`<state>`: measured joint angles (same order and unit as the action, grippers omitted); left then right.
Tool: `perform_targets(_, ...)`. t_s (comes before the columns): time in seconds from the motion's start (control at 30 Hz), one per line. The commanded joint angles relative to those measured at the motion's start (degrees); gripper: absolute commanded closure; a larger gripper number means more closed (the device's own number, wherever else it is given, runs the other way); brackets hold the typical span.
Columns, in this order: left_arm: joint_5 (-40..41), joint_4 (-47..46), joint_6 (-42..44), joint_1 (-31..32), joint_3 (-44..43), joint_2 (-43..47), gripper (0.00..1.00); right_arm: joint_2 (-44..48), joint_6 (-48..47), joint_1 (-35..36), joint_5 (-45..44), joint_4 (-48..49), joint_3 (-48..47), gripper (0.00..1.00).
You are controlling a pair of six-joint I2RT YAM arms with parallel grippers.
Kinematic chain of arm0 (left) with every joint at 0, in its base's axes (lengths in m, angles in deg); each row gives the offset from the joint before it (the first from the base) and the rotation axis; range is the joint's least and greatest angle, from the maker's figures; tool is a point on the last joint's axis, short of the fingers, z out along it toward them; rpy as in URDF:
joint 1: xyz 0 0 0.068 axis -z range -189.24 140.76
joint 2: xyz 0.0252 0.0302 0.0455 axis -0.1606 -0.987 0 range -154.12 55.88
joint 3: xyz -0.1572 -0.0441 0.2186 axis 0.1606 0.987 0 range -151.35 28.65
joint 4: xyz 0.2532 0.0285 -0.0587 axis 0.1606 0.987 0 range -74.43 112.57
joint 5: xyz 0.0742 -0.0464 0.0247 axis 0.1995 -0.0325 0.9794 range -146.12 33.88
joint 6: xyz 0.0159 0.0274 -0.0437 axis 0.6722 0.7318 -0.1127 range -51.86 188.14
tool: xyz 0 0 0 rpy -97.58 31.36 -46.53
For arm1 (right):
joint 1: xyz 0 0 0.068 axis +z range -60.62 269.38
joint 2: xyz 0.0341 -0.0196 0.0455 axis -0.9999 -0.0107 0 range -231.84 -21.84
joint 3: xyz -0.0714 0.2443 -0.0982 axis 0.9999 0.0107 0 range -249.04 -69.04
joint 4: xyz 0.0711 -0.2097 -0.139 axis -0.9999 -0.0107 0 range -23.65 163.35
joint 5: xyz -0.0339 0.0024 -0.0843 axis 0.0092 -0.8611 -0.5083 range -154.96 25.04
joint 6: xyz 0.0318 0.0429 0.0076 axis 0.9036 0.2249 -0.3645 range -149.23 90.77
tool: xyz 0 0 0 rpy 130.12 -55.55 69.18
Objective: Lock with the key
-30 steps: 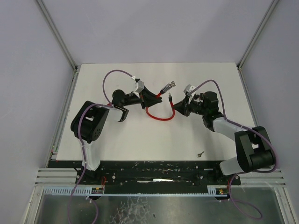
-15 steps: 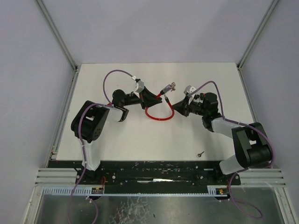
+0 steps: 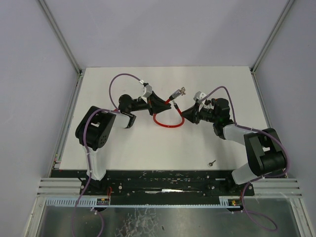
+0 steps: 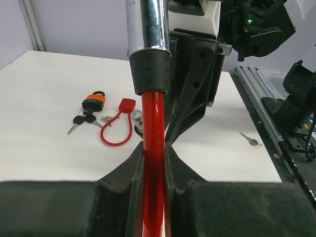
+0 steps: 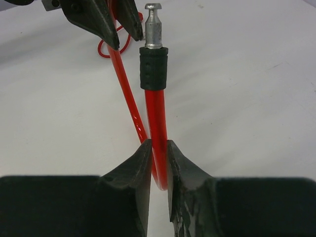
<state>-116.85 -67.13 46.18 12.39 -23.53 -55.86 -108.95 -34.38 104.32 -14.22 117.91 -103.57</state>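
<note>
Place: you are working in a robot test cell in a lab, not a home or a shop.
Enclosure: plain grey walls shut in the far side and both flanks, joined by bare metal corner posts.
Table: a bare white tabletop lies under your left fingers.
Mounting: behind those fingers, at the near edge, a scuffed black rail carries the arm bases.
Wiring: purple cables loop loose along the arms.
Practice stock: to the right of your left fingers lie an orange padlock, a small red cable lock and black-headed keys, set close together on the tabletop.
</note>
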Motion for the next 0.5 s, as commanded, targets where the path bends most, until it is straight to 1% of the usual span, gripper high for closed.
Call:
perform_targets(0.0, -1.01, -3.52, -1.01, -0.01, -1.69, -1.07, 1.0, -1.54, -0.94, 0.36, 2.91, -1.61, -0.15, 0.77)
perform_targets(0.1, -1.26, -3.73, -1.29, -0.05, -1.85, -1.17, 1.0, -1.81, -0.97, 0.36, 3.15, -1.58, -0.23, 0.76)
perform_targets(0.2, -1.46, -4.41, -1.81, -0.01, -1.91, -1.35, 1.0, -1.92, -1.02, 0.36, 2.87, -1.58, -0.29, 0.72)
perform_targets(0.3, -1.71, -4.73, -2.05, -0.01, -1.96, -1.37, 1.0, -1.78, -1.34, 0.38, 2.57, -1.74, -0.29, 0.7)
perform_targets(0.4, -1.94, -5.13, -2.51, 0.0, -2.04, -1.58, 1.0, -1.92, -1.38, 0.38, 2.52, -1.63, -0.29, 0.7)
perform_targets(0.47, -2.06, -5.33, -2.64, -0.01, -2.04, -1.56, 1.0, -1.65, -1.1, 0.36, 2.27, -1.05, -0.04, 0.73)
